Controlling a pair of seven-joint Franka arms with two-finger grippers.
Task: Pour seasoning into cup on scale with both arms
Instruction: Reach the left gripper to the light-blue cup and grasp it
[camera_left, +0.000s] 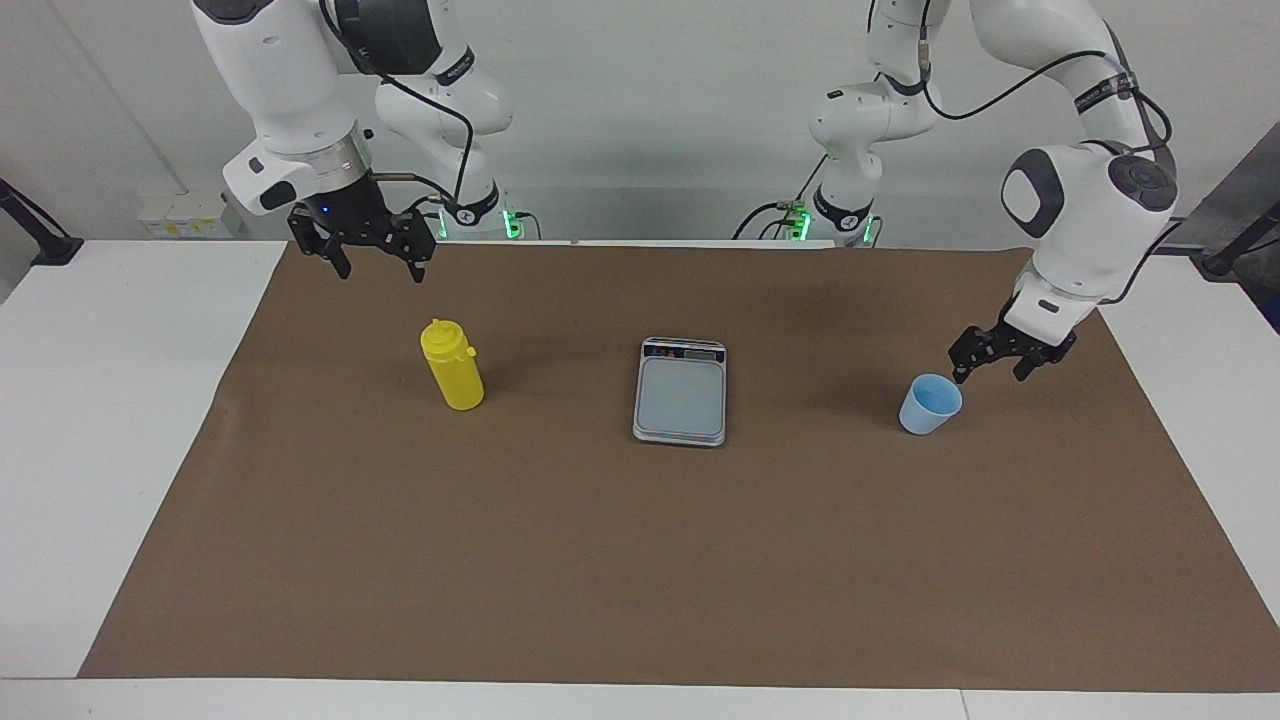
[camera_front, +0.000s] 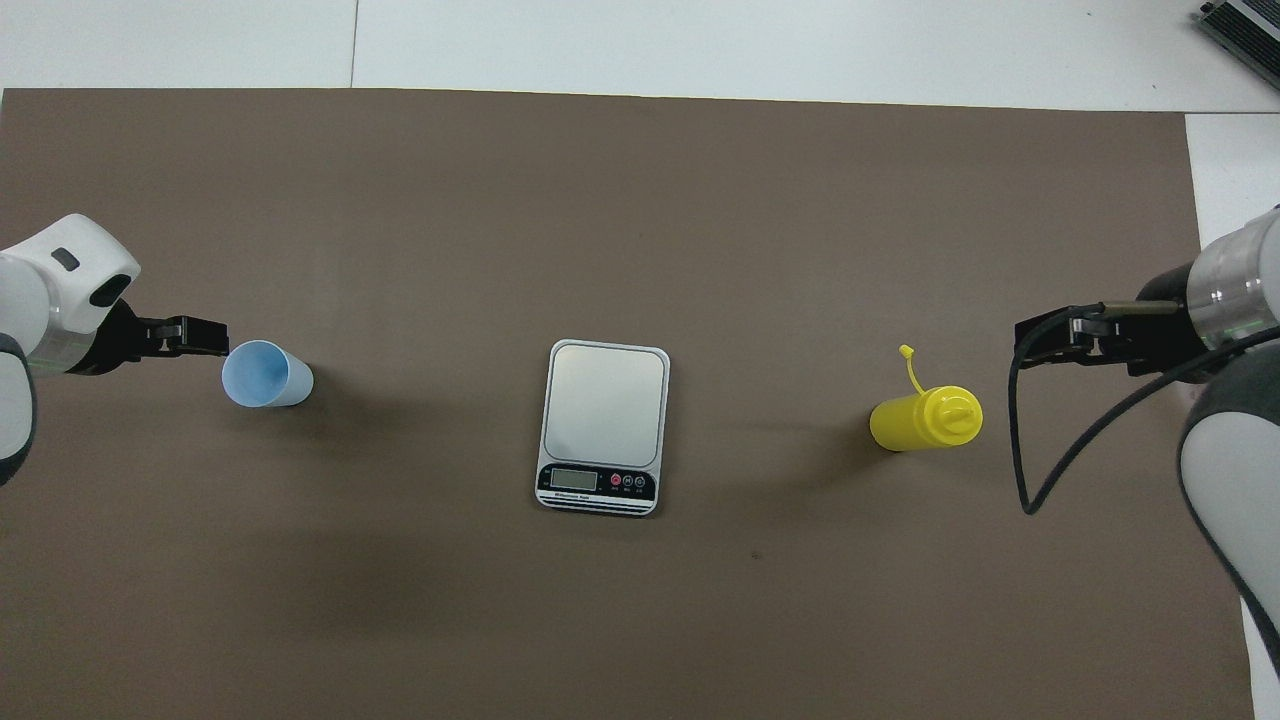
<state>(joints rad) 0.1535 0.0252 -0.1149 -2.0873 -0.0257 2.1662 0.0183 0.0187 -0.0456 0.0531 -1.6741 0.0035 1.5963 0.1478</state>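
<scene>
The yellow seasoning bottle stands upright on the brown mat toward the right arm's end, its small lid hanging on its tether. My right gripper is open and empty, raised beside the bottle and well apart from it. The light blue cup stands upright and empty toward the left arm's end. My left gripper is open, raised a little above the cup's rim, not around it. The scale lies mid-table with nothing on it, its display toward the robots.
A brown mat covers most of the white table. Black clamp stands sit at both ends of the table near the robots. A dark device lies at the corner farthest from the robots, at the right arm's end.
</scene>
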